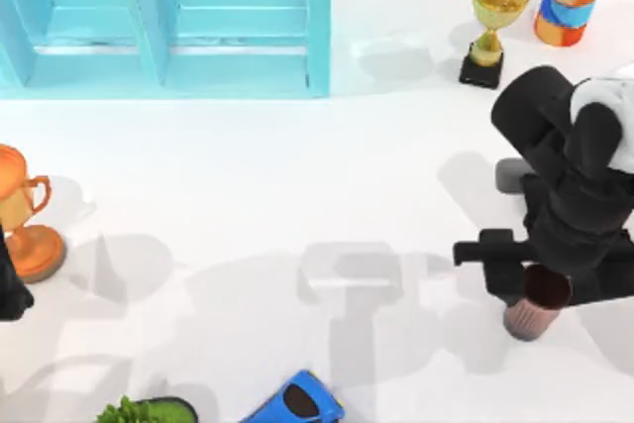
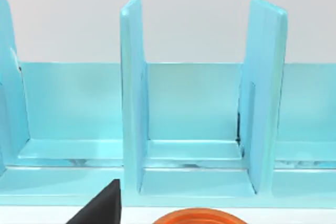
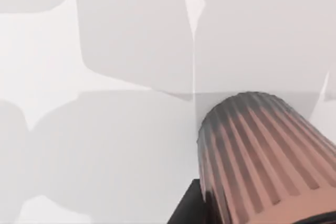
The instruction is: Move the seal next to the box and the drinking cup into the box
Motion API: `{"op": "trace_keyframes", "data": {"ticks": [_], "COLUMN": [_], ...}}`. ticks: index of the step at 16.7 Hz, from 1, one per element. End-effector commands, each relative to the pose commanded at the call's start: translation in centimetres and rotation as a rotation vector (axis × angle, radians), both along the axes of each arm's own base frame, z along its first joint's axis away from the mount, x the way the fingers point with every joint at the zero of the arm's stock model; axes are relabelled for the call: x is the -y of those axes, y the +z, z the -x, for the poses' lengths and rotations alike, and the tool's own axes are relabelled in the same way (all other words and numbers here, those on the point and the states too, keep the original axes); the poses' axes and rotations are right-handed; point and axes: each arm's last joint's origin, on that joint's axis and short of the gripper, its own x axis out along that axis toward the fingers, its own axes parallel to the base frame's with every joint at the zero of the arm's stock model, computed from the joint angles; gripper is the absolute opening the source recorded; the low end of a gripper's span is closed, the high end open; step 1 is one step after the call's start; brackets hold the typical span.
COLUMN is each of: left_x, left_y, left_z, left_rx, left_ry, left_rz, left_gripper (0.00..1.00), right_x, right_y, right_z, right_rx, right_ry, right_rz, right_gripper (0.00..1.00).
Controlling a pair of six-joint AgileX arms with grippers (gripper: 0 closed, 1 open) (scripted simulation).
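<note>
1. Slippage is our main worry: our right tool (image 1: 540, 289) sits over the small dark brown ribbed tumbler (image 1: 536, 306), low on the white tabletop (image 1: 297, 195) and far to the right of the tall turquoise box with upright dividers (image 1: 168, 22). We cannot tell whether its fingers are spread or pinching the rim, so a shallow hold could let the cup tip or drop during a lift.
2. Carrying the cup across to the box, we judge it could catch on a divider (image 2: 134, 93) or the front lip and topple.
3. The small grey shape is part of our right arm, between the tumbler and the gold trophy on a black base (image 1: 490, 27).
4. In the right wrist view the tumbler (image 3: 262, 156) shows fine vertical ribs, a pinkish-brown wall darkening toward one end.
5. Our left tool (image 1: 12, 289) is parked beside the orange trophy (image 1: 25, 215), below the box.
</note>
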Motion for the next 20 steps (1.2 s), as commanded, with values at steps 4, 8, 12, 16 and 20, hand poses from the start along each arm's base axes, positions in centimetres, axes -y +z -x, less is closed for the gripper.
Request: {"op": "trace_keyframes", "data": {"ticks": [4, 8, 12, 16, 20], "left_x": [0.0, 0.0, 0.0, 0.0, 0.0], "left_y": [0.0, 0.0, 0.0, 0.0, 0.0], "left_z": [0.0, 0.0, 0.0, 0.0, 0.0], "left_rx": [0.0, 0.0, 0.0, 0.0, 0.0], "left_ry": [0.0, 0.0, 0.0, 0.0, 0.0], "left_rz": [0.0, 0.0, 0.0, 0.0, 0.0], "left_gripper": [1.0, 1.0, 1.0, 1.0, 1.0], "right_x": [0.0, 0.0, 0.4, 3.7, 8.1], "right_y": [0.0, 0.0, 0.5, 3.7, 8.1], "right_z": [0.0, 0.0, -0.2, -0.9, -0.6], "right_rx": [0.0, 0.0, 0.004, -0.005, -0.006], "right_ry": [0.0, 0.0, -0.003, -0.008, -0.004], "right_rz": [0.0, 0.0, -0.002, 0.002, 0.001], "right_gripper": [0.0, 0.0, 0.0, 0.0, 0.0]}}
